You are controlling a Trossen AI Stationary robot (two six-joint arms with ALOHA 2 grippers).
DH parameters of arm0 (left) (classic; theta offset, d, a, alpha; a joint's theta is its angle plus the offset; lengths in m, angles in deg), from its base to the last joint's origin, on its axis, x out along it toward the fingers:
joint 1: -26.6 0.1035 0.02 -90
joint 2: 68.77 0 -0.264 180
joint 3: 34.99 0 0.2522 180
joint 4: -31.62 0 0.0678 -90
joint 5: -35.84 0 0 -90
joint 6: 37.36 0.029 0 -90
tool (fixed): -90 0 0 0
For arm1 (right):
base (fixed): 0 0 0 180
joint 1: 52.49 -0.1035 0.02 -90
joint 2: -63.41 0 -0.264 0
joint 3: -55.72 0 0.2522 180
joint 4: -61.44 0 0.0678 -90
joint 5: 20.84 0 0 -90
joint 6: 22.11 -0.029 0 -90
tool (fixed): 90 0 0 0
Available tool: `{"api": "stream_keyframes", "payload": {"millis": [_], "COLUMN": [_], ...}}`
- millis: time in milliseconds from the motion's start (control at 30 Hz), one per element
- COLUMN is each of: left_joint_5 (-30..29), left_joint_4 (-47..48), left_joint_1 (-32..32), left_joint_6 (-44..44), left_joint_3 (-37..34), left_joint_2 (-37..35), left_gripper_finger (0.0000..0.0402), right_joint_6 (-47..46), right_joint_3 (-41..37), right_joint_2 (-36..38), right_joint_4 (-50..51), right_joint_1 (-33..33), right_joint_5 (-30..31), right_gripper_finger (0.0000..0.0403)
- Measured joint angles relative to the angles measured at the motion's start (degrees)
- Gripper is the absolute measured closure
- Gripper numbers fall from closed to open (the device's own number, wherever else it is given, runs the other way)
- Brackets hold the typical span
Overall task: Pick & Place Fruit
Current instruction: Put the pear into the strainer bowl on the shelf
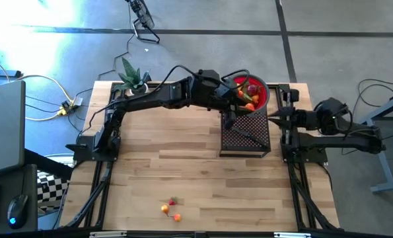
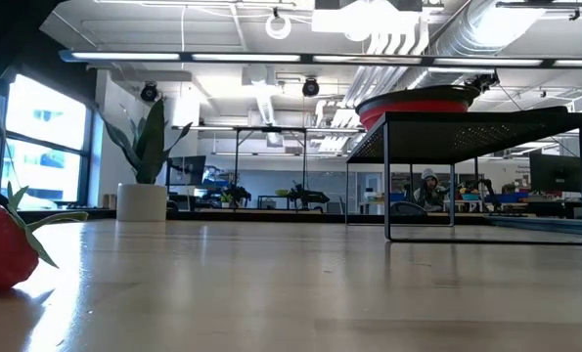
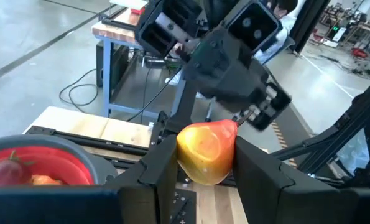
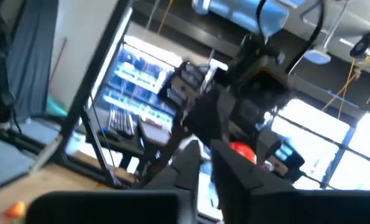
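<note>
My left tool (image 3: 203, 163) grips a yellow-red fruit (image 3: 205, 151) beside the bowl (image 1: 263, 96) at one o'clock; next, hand it to the right tool. Right tool (image 4: 203, 168) moves in, closed.

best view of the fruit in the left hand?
Left wrist view: the yellow-orange fruit is in plain sight, clamped in the left hand. The high view shows it only small, at the left fingertips; low and right wrist views show nothing clear.

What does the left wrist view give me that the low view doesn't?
Left wrist only: the left gripper shut on a yellow-orange fruit, beside the bowl, and the right arm beyond it. Low view only: a strawberry on the table, the potted plant, the rack's legs. Both: the red bowl.
</note>
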Motion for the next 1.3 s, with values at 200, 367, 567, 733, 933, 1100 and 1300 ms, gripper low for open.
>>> {"api": "stream_keyframes", "payload": {"millis": [200,367,567,733,933,1100,1300], "left_joint_5": [-0.48,-0.42,-0.73,-1.94,-2.02,-2.14,-2.12], "left_joint_4": [0.00,-0.45,0.52,0.44,0.40,0.39,0.41], "left_joint_1": [-0.71,-0.81,-0.69,-0.69,-0.69,-0.69,-0.69], "left_joint_6": [-0.17,-0.19,-0.19,-0.14,-0.11,-0.08,0.01], "left_joint_3": [-0.02,0.02,-0.17,-0.13,-0.11,-0.09,-0.09], "left_joint_2": [0.00,-0.11,0.22,0.11,0.11,0.11,0.11], "left_gripper_finger": [0.0268,0.0268,0.0268,0.0268,0.0268,0.0268,0.0268], "right_joint_6": [3.09,6.59,7.64,9.27,9.31,9.31,9.31], "right_joint_3": [0.00,-0.07,-0.02,-0.02,-0.02,-0.02,-0.02], "right_joint_2": [-5.69,-9.46,-10.67,-10.60,-10.60,-10.59,-9.84], "right_joint_4": [-3.23,-8.03,-11.87,-11.85,-11.21,-10.91,-10.94], "right_joint_1": [0.00,0.00,0.00,0.00,0.00,0.00,0.00], "right_joint_5": [0.83,0.38,2.06,1.90,1.90,1.89,1.88], "right_gripper_finger": [0.0278,0.0205,0.0189,0.0204,0.0234,0.0267,0.0314]}}
